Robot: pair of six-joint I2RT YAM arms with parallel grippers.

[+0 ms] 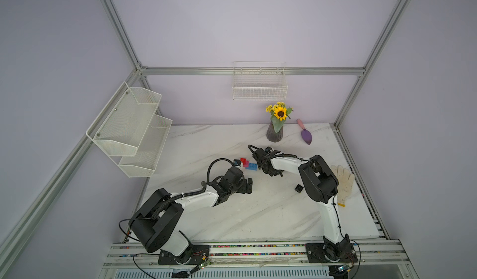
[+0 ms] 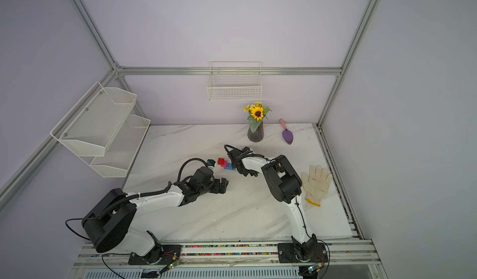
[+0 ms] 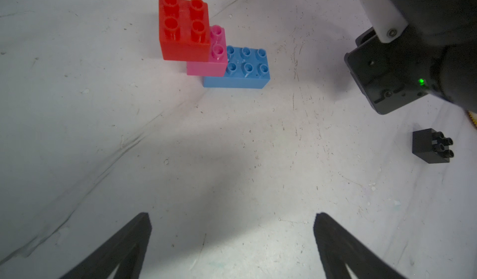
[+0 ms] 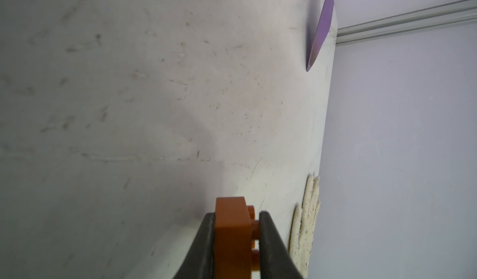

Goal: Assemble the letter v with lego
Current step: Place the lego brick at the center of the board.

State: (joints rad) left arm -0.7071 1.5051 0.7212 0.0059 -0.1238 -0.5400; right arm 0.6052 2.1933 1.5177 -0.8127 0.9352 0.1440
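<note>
— Start at the front edge. What is the surface?

— A white marble-look tabletop [image 1: 232, 213], grey-veined. Up close it is matt, scuffed and scratched. An aluminium rail [image 1: 258, 249] along the front carries both arm bases.

— The left gripper?

— The left gripper [image 3: 232, 215] hangs over bare table, its black wedge-shaped fingers spread wide with nothing between them.

— And the lego?

— A square black brick [image 1: 299, 188] lies tipped on its side by the right arm's elbow, apart from the rest. At mid-table, beyond the left gripper, there is a stepped stack. The long blue brick [image 3: 242, 80] lies flat on the table, the pink brick [image 3: 206, 68] sits on one end of it, and the red brick [image 3: 183, 27] sits on the pink, offset outward. All three have hollow round studs. That makes one arm of the V only.

— The right gripper?

— The right gripper [image 4: 237, 213] is near the stack's blue end. It is clamped narrow on an orange-brown brick [image 4: 232, 239], one dark pad on the base and the other on the studs.

— Farther back?

— A knitted cream glove [image 1: 343, 182] lies flat at the right edge. At the back stand a ribbed dark vase [image 1: 274, 135] with a sunflower [image 1: 280, 113] and a purple trowel [image 1: 306, 136] with a pink handle. Around it are lilac walls [image 1: 258, 32] and an aluminium frame [image 1: 253, 71]. A white wire basket [image 1: 259, 89] hangs on the back wall and a two-tier mesh shelf [image 1: 129, 130] on the left wall.
</note>
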